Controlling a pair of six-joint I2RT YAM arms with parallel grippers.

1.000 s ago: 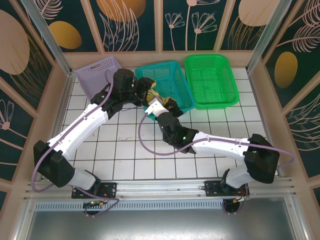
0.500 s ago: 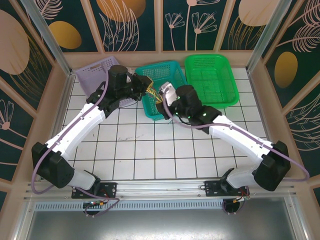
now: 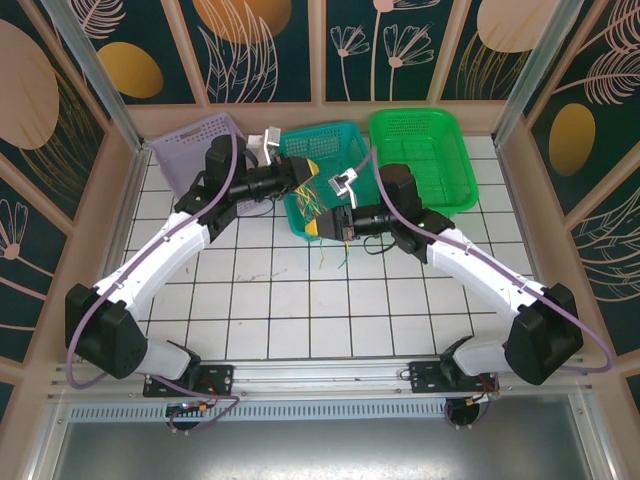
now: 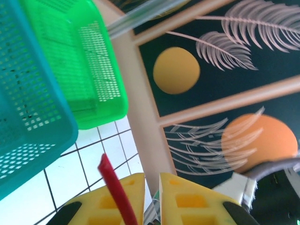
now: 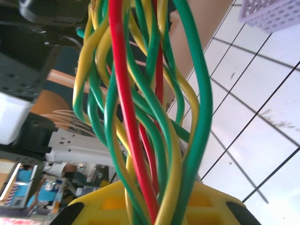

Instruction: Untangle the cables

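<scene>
Nearest us, our right claw is clenched on the cables, a green, yellow and red bundle whose loose ends dangle over the tiled table. A second ago both claws were already above the teal basket. Now the bundle is lifted and stretched between them above its near rim, so we judge separating can begin, though the strands remain twisted. Farther back, our left claw is closed, seemingly pinching a red strand. We find no readable writing.

Cables: tangled green, yellow, red strands, bunched together, loose ends dangling.
</scene>
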